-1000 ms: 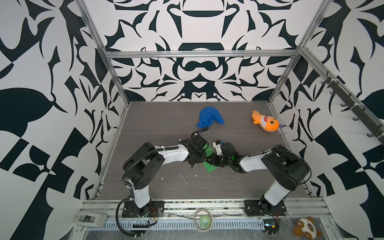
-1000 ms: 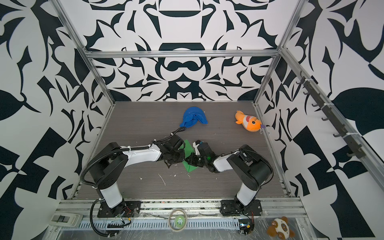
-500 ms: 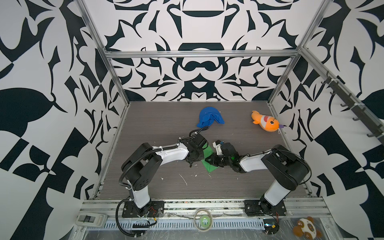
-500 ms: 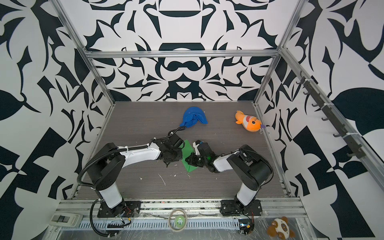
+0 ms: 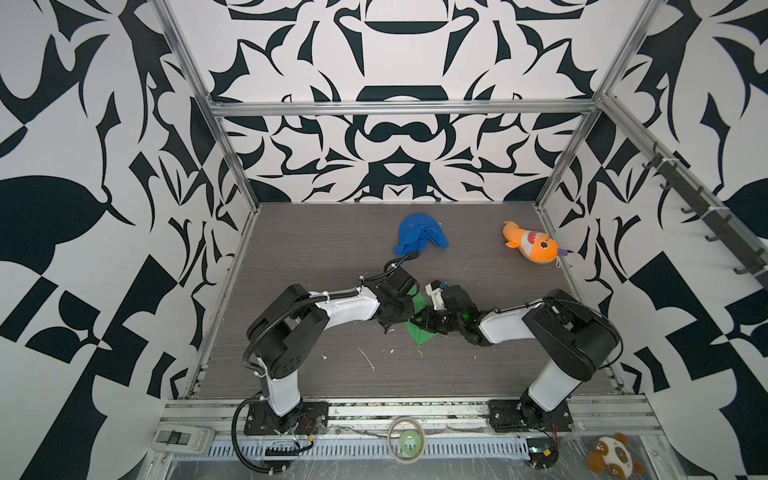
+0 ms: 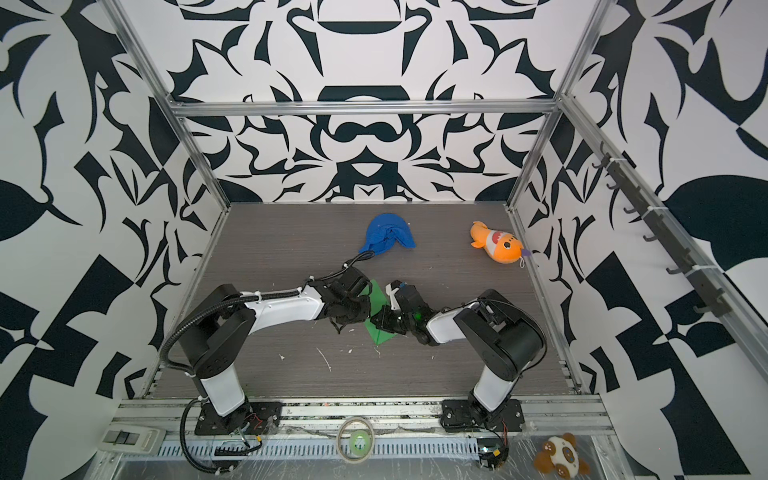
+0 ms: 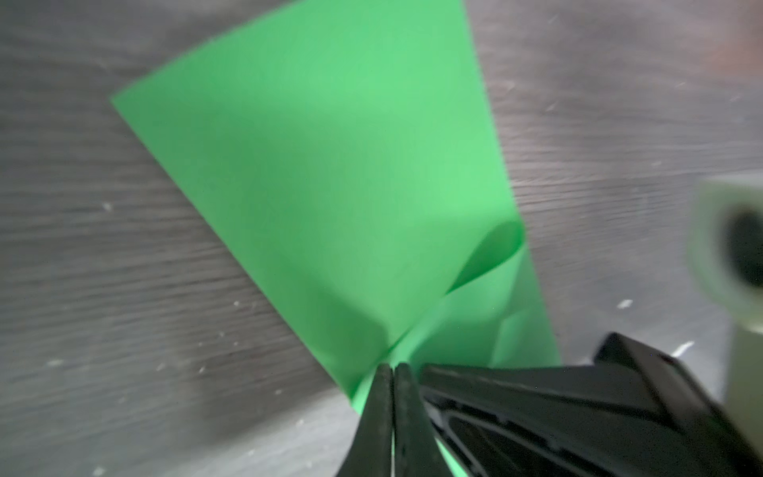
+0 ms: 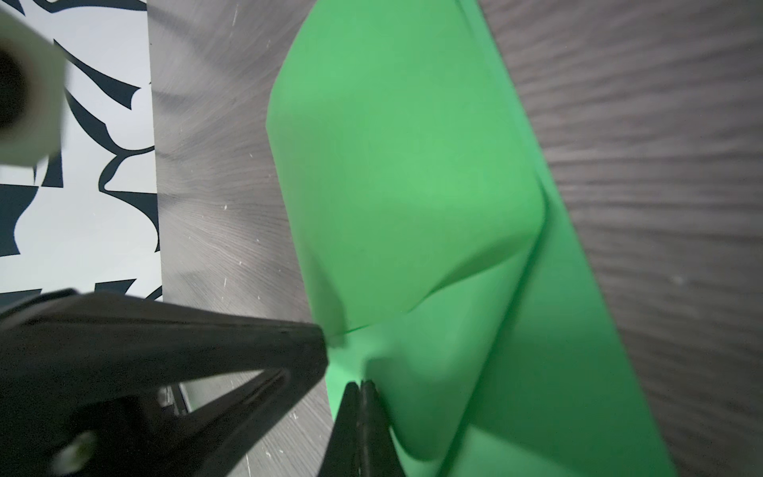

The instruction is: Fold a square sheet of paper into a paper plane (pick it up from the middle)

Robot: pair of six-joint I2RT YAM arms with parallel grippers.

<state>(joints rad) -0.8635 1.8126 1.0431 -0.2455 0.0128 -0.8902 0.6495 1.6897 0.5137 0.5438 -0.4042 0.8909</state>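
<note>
The square sheet of paper [image 5: 419, 334] [image 6: 377, 296] is bright green and lies partly folded on the grey table, mid-floor, in both top views. One flap curls up over the lower layer [image 7: 330, 186] [image 8: 404, 165]. My left gripper [image 5: 409, 319] [image 7: 392, 367] is shut at the flap's edge, with a sliver of green between its fingers. My right gripper [image 5: 424, 322] [image 8: 360, 384] is shut, tips down on the paper right beside the left one. The arms hide much of the sheet from above. A paper plane is not in view.
A blue cloth lump [image 5: 419, 239] lies at the back centre and an orange plush fish [image 5: 532, 247] at the back right. White scraps [image 5: 368, 359] dot the table in front of the arms. A tape roll [image 5: 406, 440] and a brown plush toy [image 5: 613, 459] sit beyond the front rail.
My left gripper has barely moved, and the green paper between the two wrists looks much the same. The right arm has stayed put.
</note>
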